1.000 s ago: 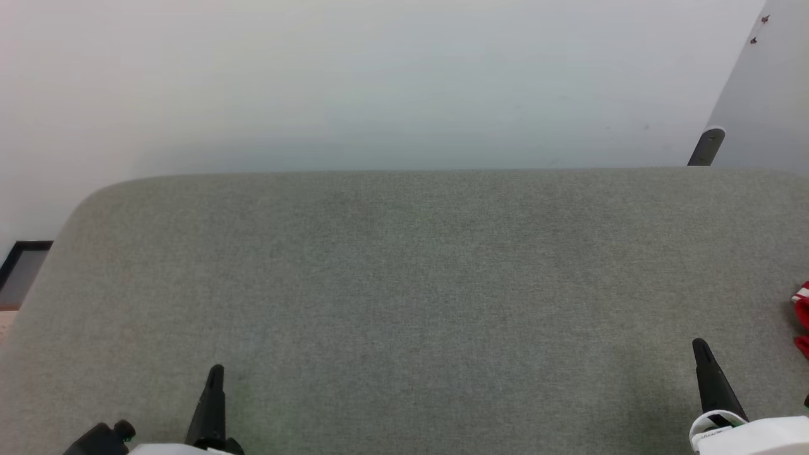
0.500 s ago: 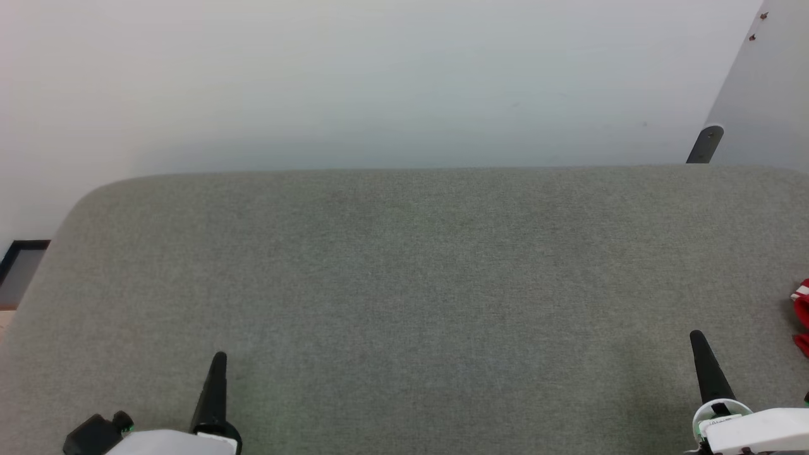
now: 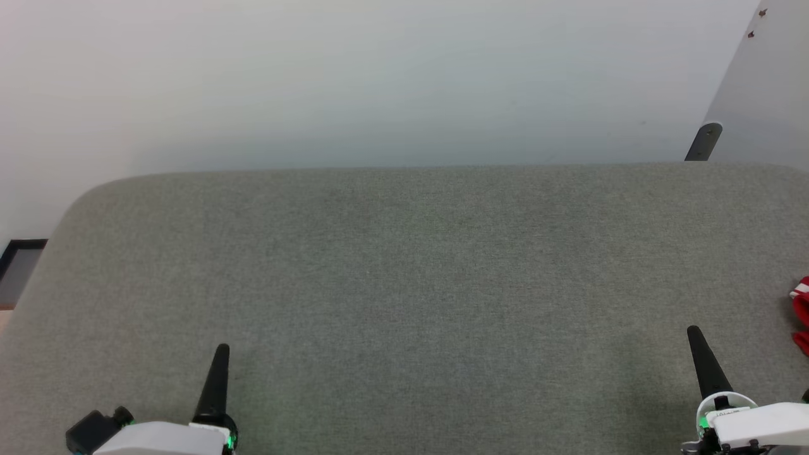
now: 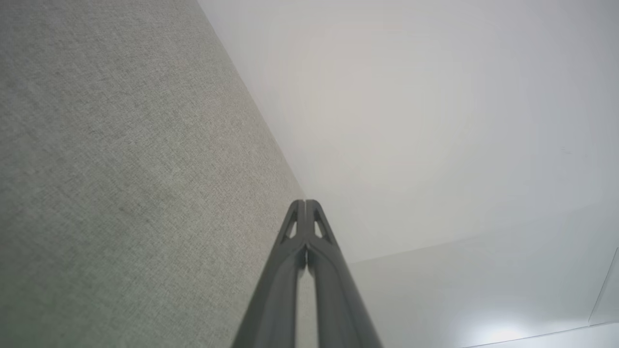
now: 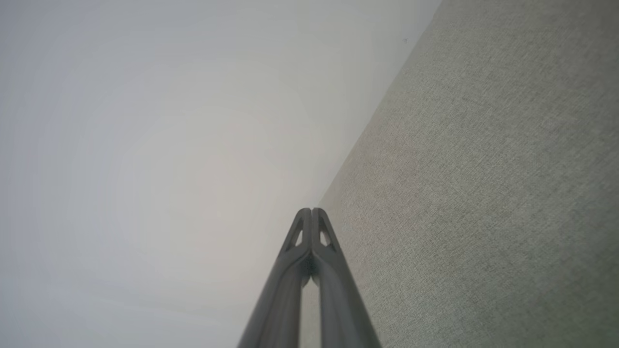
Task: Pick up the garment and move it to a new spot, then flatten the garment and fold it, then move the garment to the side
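A small piece of the red garment, with a white end, pokes in at the right edge of the head view; most of it is out of frame. My left gripper rises at the lower left over the grey fabric surface, shut and empty. My right gripper stands at the lower right, also shut and empty, a short way left of the garment. In the wrist views the left gripper and the right gripper both have their fingers pressed together, holding nothing.
A pale wall stands behind the surface's far edge. A dark metal bracket on a grey panel sits at the back right. A dark frame lies off the surface's left end.
Both grippers have crept a little farther up the head view. The whole picture has shifted slightly, so the camera moved. The garment has not moved on the surface.
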Tool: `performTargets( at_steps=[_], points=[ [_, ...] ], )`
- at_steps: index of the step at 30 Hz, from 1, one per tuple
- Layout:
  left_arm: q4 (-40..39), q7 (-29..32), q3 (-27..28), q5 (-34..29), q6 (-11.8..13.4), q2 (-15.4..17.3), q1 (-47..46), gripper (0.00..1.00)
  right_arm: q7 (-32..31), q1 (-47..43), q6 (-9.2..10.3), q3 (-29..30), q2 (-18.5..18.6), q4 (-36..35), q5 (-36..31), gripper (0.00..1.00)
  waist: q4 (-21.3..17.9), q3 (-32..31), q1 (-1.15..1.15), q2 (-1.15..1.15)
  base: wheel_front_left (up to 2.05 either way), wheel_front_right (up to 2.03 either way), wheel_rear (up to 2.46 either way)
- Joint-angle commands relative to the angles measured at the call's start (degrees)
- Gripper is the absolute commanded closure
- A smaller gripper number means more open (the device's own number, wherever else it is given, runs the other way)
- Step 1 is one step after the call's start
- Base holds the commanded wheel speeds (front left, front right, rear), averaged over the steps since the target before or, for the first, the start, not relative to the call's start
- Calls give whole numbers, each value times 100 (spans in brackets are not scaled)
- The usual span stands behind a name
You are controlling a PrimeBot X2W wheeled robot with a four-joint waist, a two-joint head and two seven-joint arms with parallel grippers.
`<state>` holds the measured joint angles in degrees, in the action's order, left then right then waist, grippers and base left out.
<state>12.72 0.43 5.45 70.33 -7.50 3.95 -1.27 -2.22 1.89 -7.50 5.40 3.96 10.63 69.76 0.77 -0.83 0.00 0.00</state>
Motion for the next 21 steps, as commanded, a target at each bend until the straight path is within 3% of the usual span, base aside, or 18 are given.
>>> performTargets(
  at_steps=[1, 21],
  points=[
    [-20, 23, 24, 134, 1, 0, -129, 100, -27, 137, 0, 35, -7, -19, 137, 100, -2, 3, 0, 0, 0, 0, 0],
    [46, 296, 69, 1062, 1, -50, -311, 100, -215, 286, 0, 76, -52, 142, 1101, 100, -31, 41, 0, 0, 0, 0, 0]
  ],
)
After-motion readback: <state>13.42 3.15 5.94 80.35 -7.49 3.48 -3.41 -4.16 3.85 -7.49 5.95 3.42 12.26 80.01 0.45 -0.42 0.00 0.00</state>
